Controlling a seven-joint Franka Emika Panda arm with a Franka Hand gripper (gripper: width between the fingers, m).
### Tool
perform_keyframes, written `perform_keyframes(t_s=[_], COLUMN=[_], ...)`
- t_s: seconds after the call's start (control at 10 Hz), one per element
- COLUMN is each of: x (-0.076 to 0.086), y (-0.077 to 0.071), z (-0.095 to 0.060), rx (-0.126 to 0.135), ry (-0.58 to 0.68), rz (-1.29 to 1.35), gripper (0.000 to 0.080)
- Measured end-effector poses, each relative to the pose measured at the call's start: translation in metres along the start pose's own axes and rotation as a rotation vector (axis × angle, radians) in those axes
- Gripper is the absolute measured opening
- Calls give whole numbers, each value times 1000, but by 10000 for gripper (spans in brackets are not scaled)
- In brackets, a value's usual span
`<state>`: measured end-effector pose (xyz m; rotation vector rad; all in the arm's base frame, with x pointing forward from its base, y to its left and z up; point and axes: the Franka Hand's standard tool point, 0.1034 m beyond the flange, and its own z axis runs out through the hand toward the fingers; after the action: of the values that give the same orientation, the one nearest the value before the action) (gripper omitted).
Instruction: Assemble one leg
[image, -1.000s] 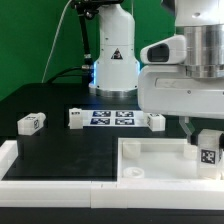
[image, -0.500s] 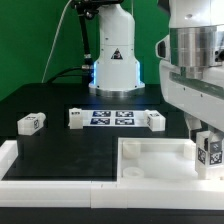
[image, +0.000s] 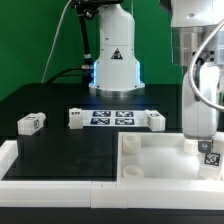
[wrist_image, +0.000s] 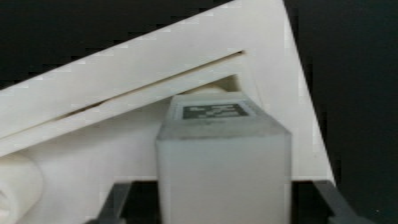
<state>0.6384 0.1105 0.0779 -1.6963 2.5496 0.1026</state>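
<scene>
My gripper (image: 207, 141) is shut on a leg (image: 211, 155), a small white block with a tag on one face. It holds the leg upright over the near corner of the white tray (image: 150, 160), at the exterior view's right. I cannot tell whether the leg touches the tray. In the wrist view the leg (wrist_image: 222, 150) stands between the two dark fingers (wrist_image: 128, 202), and the gripper (wrist_image: 222, 196) is closed around it above the tray's corner (wrist_image: 107, 100). Three more legs lie on the black table: one (image: 30, 123), one (image: 76, 118) and one (image: 155, 121).
The marker board (image: 112, 117) lies flat between two of the loose legs. The arm's white base (image: 114, 60) stands behind it. A white rim (image: 60, 170) runs along the table's front at the exterior view's left.
The wrist has turned about its vertical axis, so the hand now shows its narrow side. The held leg has stayed at the same height over the tray corner. The loose legs have not moved.
</scene>
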Motion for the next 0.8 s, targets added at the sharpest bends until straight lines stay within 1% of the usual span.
perform_keyframes(t_s=[0.5,0.6,0.7,0.8], x=[1,1,1,1], y=[0,0,0,0], z=[0,0,0,0], rx=[1,1,2,2], ry=[1,1,1,1], rz=[6,-22,-22,-24], gripper=[291,375,512,512])
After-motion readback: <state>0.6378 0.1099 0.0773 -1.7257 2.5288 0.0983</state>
